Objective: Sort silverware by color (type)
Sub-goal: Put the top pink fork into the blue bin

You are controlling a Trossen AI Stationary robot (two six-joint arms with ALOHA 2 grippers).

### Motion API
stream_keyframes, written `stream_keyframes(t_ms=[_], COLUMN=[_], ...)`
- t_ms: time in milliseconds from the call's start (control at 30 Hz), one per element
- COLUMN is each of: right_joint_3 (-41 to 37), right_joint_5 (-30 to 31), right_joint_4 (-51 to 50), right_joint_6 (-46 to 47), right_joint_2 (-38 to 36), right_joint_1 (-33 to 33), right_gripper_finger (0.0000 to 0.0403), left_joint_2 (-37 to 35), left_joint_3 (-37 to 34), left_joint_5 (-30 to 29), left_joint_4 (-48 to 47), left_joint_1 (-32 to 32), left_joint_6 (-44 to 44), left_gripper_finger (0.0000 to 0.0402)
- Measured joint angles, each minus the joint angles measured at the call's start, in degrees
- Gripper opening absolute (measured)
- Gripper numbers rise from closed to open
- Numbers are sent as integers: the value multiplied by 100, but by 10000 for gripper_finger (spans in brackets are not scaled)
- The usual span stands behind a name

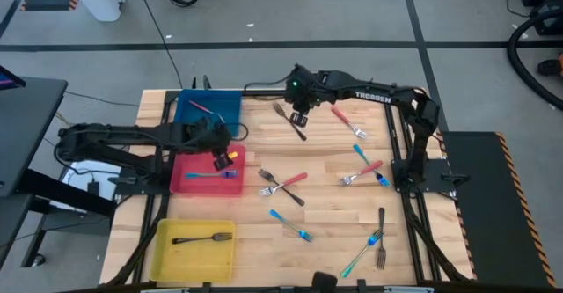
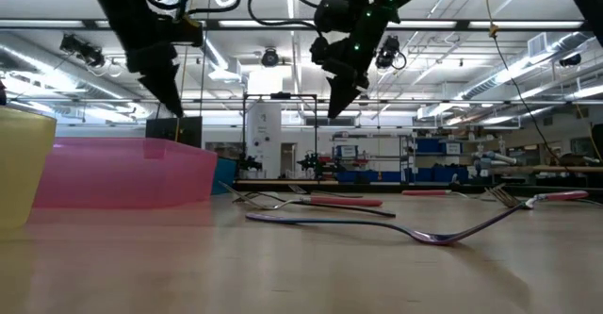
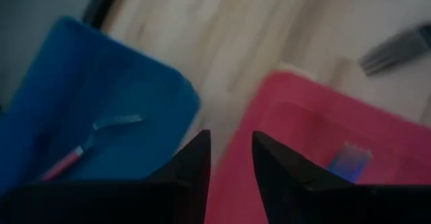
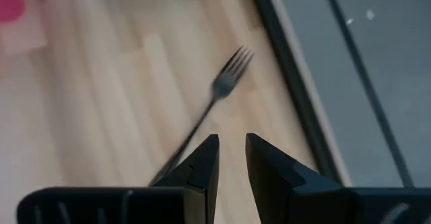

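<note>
Slim forks lie scattered on the wooden table. A dark metal fork lies at the far middle, and my right gripper hangs open above its handle, holding nothing. My left gripper hangs open and holding nothing over the gap between the blue tray and the red tray. The blue tray holds a red-handled fork. In the red tray lies a blue-handled fork. The yellow tray holds a dark fork.
Loose forks lie right of the trays: a red one at the far right, a red and blue pair, a crossed red and dark pair, a blue one, a dark one and a blue one near the front.
</note>
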Motion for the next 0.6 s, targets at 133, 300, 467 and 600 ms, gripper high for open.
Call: stream_keyframes(t_ms=[133,300,467,600], right_joint_3=[0,0,0,0], right_joint_5=[1,0,12,148], right_joint_4=[374,711,796,595], right_joint_6=[-112,-127,-199,-515], right_joint_2=[0,0,0,0], right_joint_1=[-248,-486,-643,-678], right_gripper_finger=[83,83,83,86], left_joint_2=[0,0,0,0], left_joint_3=[0,0,0,0], left_joint_5=[-4,-1,-1,3], left_joint_4=[365,406,398,421], left_joint_1=[482,1023,1314,1364], left_joint_6=[343,360,358,358], left_gripper_finger=[110,110,110,110])
